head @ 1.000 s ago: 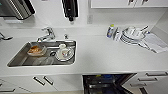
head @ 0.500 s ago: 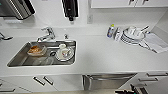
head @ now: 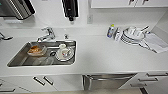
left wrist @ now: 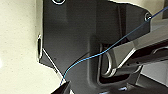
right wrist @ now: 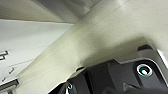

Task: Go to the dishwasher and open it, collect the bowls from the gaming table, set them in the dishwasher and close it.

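The dishwasher (head: 110, 82) sits under the white counter (head: 105, 55), right of the sink. Its stainless-steel front faces me with the long bar handle (head: 112, 78) across the top, and the door looks slightly tipped out. The gaming table and its bowls are out of view. In the left wrist view a dark tip of my left gripper (left wrist: 62, 89) pokes in beside a thin blue wire (left wrist: 105, 51), over the robot's dark plate and pale floor (left wrist: 17, 50).
The steel sink (head: 42, 53) holds a dish with something orange (head: 36, 50) and a plate with a cup (head: 65, 53), behind them the tap (head: 47, 33). Stacked plates (head: 132, 36) and bottles (head: 111, 31) stand at the back right. White drawers (head: 150, 80) flank the dishwasher.
The dishwasher's dark opening seen a second ago is now covered by its steel front. The door has swung up towards shut. The head view has barely shifted.
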You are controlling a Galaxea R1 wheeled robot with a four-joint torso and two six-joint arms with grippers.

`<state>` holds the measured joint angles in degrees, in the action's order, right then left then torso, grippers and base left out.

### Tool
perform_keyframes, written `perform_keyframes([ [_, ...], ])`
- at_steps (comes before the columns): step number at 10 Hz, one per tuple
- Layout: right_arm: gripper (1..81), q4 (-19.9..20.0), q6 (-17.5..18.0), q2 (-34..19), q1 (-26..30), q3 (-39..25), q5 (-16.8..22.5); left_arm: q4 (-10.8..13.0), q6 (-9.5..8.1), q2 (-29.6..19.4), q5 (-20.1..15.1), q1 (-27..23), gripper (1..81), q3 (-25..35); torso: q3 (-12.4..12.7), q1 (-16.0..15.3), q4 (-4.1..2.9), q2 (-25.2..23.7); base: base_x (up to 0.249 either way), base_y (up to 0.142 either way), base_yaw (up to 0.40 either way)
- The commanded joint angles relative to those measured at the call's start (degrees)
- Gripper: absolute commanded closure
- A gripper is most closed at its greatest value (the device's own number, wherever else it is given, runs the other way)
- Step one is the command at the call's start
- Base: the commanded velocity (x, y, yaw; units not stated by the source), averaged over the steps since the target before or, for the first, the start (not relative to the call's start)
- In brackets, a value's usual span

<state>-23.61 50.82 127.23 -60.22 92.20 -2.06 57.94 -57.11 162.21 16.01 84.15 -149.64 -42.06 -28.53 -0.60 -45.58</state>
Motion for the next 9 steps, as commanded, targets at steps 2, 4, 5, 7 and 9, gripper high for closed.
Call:
perform_keyframes([
  [2,1.0,-13.47,-0.29,14.19,-22.17,30.37,-15.87,-0.47,0.34,0.92,2.19,0.71,1.0,-3.29,0.0,0.0,0.0,0.0,0.0,0.0,0.0],
  [4,1.0,-16.28,-0.02,20.52,-24.47,37.93,-15.09,1.47,3.14,1.37,2.02,0.8,1.0,-3.47,0.02,0.0,0.0,-0.02,0.0,0.0,0.0],
  [5,1.0,-16.73,-0.02,23.52,-25.7,42.07,-14.9,1.56,3.5,1.8,1.22,0.8,1.0,-3.56,0.02,0.0,0.0,-0.02,0.0,0.0,0.0],
  [7,1.0,-17.87,-0.19,28.44,-27.72,48.4,-14.99,1.56,3.59,1.81,1.05,0.89,1.0,-3.64,0.05,0.0,0.0,-0.02,0.0,0.0,0.0],
  [9,1.0,-19.01,-0.2,32.92,-28.95,53.42,-14.99,1.47,3.5,2.77,-3.76,0.97,1.0,-3.64,0.06,0.0,0.0,-0.02,0.0,0.0,0.0],
])
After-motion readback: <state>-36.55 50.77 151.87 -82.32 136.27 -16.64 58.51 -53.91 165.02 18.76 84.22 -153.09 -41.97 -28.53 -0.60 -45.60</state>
